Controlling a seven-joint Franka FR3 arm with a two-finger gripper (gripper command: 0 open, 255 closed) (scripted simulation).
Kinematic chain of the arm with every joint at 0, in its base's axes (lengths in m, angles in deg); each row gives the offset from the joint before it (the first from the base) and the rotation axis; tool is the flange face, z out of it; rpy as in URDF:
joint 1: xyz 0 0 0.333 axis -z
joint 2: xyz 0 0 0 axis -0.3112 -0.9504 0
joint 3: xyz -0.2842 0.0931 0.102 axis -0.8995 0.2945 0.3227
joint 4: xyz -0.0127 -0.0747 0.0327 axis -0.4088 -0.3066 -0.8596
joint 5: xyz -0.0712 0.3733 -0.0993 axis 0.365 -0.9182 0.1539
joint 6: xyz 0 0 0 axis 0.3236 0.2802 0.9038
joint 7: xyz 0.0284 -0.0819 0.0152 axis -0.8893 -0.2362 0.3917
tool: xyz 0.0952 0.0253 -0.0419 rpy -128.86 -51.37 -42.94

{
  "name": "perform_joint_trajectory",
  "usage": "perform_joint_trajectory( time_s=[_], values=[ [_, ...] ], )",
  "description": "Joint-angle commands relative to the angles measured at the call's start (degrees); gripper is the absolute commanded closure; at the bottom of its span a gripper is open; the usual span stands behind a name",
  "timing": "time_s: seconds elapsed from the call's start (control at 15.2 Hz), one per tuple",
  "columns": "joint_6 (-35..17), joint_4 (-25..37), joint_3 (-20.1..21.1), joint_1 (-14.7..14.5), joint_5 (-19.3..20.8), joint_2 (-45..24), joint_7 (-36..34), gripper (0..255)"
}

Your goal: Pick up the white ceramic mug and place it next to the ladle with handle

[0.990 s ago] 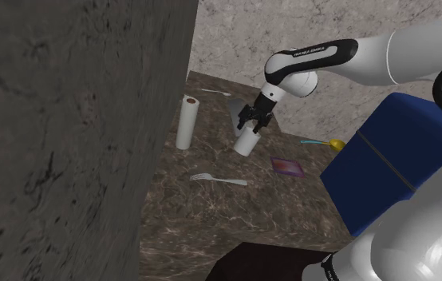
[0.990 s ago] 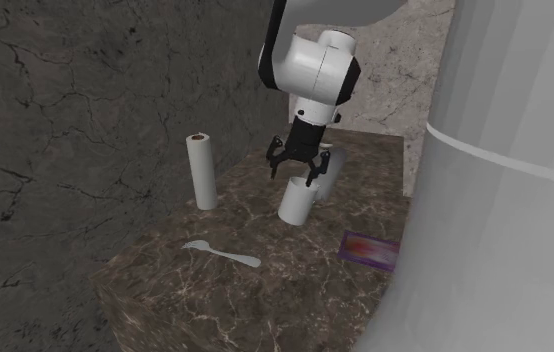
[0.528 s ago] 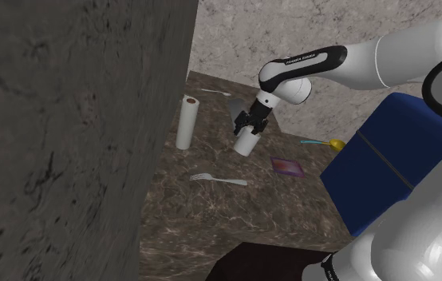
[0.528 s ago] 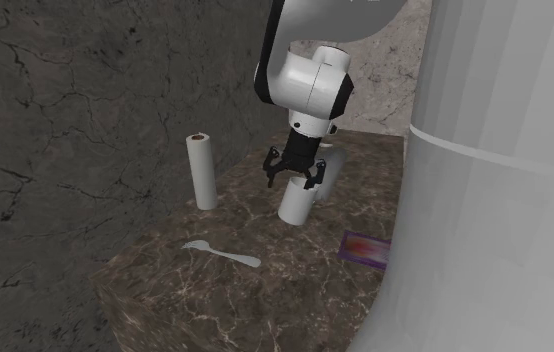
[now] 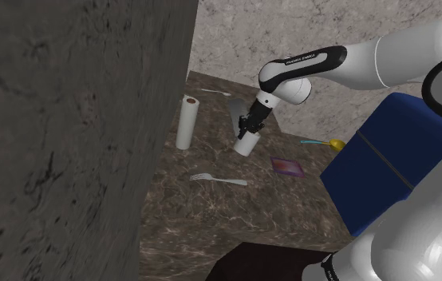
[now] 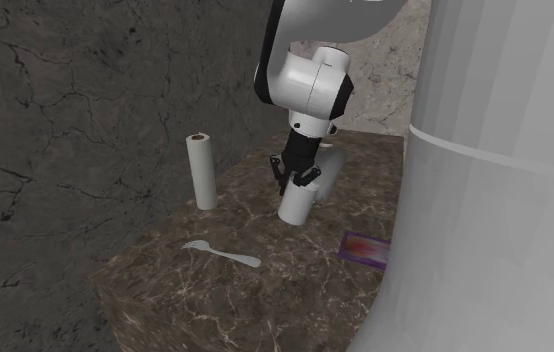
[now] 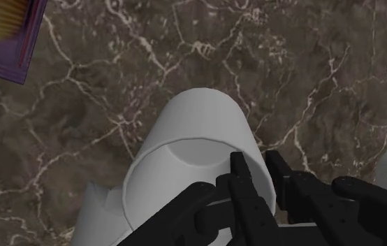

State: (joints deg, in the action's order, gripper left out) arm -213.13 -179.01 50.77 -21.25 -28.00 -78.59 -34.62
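Note:
A plain white mug [image 5: 245,144] stands upright on the dark marbled counter [image 5: 235,207], also seen in the second exterior view [image 6: 295,205]. My black gripper [image 5: 248,128] comes down on its rim from above. In the wrist view the gripper [image 7: 258,178] has one finger inside the mug [image 7: 192,133] and one outside, shut on the mug's wall. A utensil with a teal handle and yellow bowl [image 5: 324,143] lies at the counter's edge toward the shoulder view's right, well apart from the mug.
A white paper-towel roll [image 5: 185,122] stands to the mug's left in the shoulder view. A white fork-like utensil [image 5: 219,180] lies in front, and a purple flat item [image 5: 287,166] to the right. A grey object [image 6: 331,166] stands just behind the mug. A dark wall [image 5: 68,136] borders the counter's left.
The fingers, spread wide over the mug a second ago, have come down and shut on its rim. The mug has not moved.

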Motion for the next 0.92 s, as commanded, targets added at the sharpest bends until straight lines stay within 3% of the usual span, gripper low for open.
perform_joint_trajectory(
  time_s=[0.0, 0.4, 0.86],
  values=[
    [0.0, 0.0, 0.0, 0.0, 0.0, 0.0, 0.0, 255],
    [0.0, 0.0, 0.0, 0.0, 0.0, 0.0, 0.0, 255],
    [4.5, 2.1, -0.3, -0.1, 2.0, 2.9, -2.3, 255]
  ],
)
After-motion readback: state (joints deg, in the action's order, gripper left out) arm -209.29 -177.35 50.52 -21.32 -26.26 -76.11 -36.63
